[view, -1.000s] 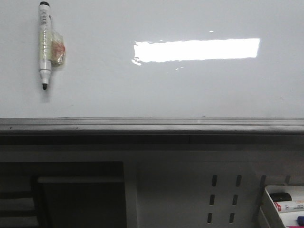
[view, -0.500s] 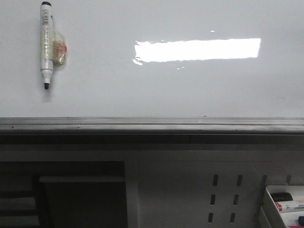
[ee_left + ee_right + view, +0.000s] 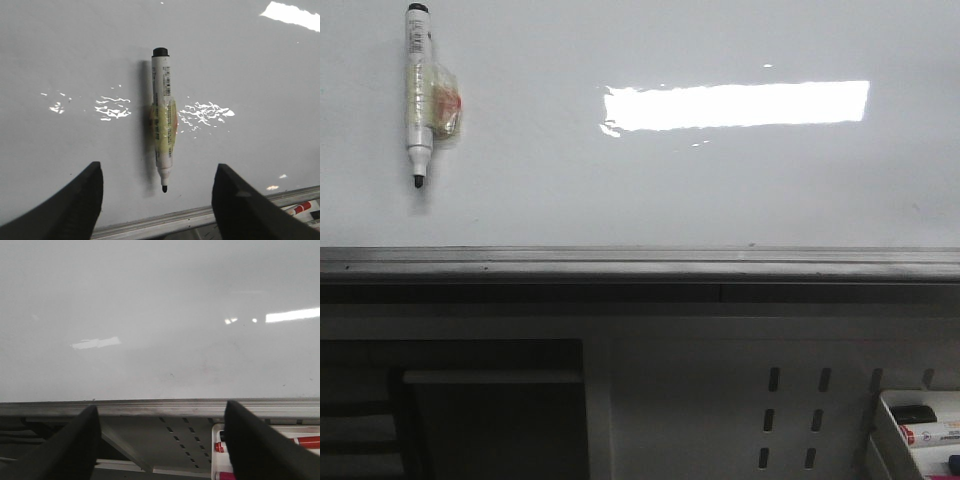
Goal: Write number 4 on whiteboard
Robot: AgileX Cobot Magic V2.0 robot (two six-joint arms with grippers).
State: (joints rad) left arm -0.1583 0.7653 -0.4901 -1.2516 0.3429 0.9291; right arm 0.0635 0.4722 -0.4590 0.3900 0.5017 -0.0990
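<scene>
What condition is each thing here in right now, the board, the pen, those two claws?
whiteboard: blank, nothing written yet.
marker: uncapped, lying on the board, tip toward the rail, tape around its middle.
left pincer: open, empty, facing the marker.
right pincer: open, empty.
tray: holds spare markers.

Whiteboard point(image 3: 720, 190): glossy, smooth white face, mirror-like; throws a hard rectangular glare point(image 3: 735, 105) in front view. Edge rail point(image 3: 640, 264): grey metal, dull brushed look, w/ scuffs. Marker point(image 3: 417, 95): white plastic barrel, black plastic end cap, dark felt-like tip; mid-barrel wrapped in clear yellowish tape point(image 3: 165, 126), shiny and crinkled. Perforated panel point(image 3: 790, 410) below rail: grey, matt, looks like painted sheet metal. Left gripper point(image 3: 157, 200) & right gripper point(image 3: 160, 440) fingers: black, matt, smooth, prob. plastic.
</scene>
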